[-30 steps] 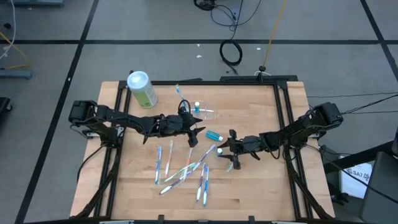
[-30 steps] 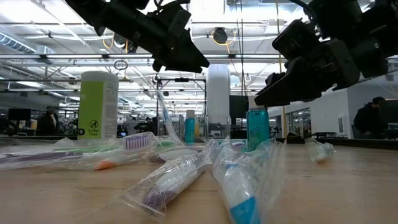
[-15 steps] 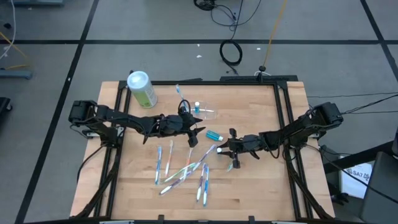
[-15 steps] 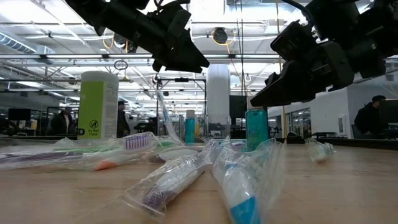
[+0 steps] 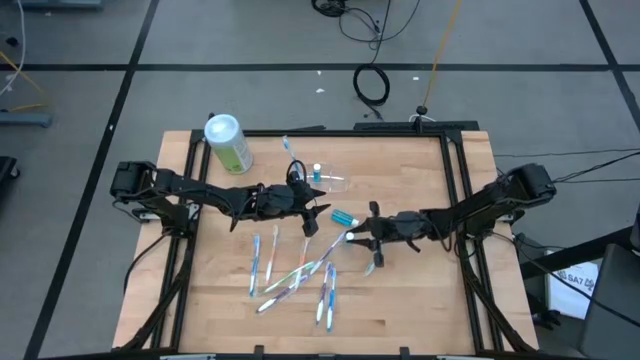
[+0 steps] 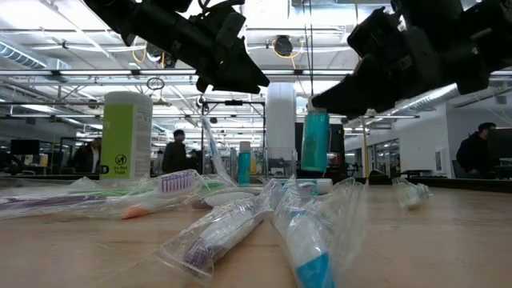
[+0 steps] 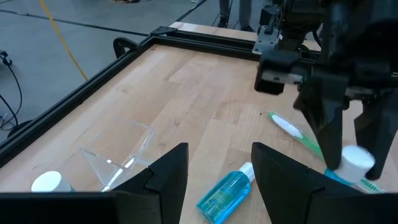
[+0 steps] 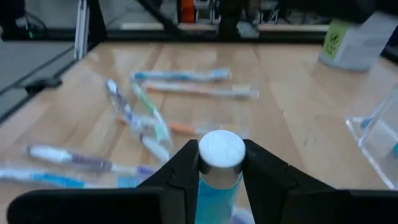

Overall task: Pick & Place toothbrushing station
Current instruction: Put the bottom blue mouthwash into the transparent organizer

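Note:
The toothbrushing station (image 5: 332, 183) (image 7: 118, 155) (image 8: 379, 137), a clear plastic holder, rests on the table at the far middle, and no gripper touches it. My right gripper (image 5: 352, 237) (image 8: 221, 163) (image 6: 336, 100) is shut on a small blue bottle (image 6: 314, 142) with a white cap. My left gripper (image 5: 318, 212) (image 7: 217, 163) hangs open above the table. Just in front of it a second blue bottle (image 5: 343, 216) (image 7: 224, 193) lies on its side. My right gripper pinches the blue bottle between its two fingers at the top, at and just under the white cap (image 8: 221, 149). The fingers come almost level from the table's right side. The bottle hangs upright below them, its base (image 6: 314, 171) lifted clear of the table.
A green-and-white canister (image 5: 228, 143) (image 6: 126, 134) stands at the far left. Several wrapped toothbrushes (image 5: 295, 275) (image 8: 149, 124) lie scattered over the near middle, and one green one (image 7: 292, 130) lies near my right gripper. A small white-capped bottle (image 5: 316, 172) sits by the holder.
My right gripper has risen and shifted slightly toward the table's left, its front tipping up. The blue bottle, which stood on the table a second ago, now hangs lifted clear, still upright.

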Controlling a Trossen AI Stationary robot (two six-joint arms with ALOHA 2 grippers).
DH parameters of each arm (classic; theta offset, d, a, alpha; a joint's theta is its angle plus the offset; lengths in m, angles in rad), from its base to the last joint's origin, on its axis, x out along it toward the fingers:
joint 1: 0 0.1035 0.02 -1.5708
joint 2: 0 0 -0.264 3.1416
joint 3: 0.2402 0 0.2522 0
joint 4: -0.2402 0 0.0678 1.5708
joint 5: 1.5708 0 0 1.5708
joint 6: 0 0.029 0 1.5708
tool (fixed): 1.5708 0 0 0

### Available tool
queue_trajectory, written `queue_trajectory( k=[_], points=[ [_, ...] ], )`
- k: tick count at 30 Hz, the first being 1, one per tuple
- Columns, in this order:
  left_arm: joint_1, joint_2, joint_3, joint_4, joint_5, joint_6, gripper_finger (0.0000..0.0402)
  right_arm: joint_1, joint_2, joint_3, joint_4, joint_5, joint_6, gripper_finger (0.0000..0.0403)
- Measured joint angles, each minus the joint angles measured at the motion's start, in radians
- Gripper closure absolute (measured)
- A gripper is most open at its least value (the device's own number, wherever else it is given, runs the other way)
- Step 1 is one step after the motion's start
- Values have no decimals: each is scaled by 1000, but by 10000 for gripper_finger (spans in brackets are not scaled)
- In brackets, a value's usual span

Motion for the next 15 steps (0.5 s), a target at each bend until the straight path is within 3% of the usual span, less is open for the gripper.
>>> queue_trajectory(
  k=[5,12,15],
  points=[
    [0,0,0,0,0,0,218,-34,-78,11,-50,-4,15,316],
    [0,0,0,10,0,0,218,-109,-170,132,-296,-8,-20,316],
    [0,0,0,15,0,0,218,-161,-175,167,-312,-58,-26,316]
  ],
)
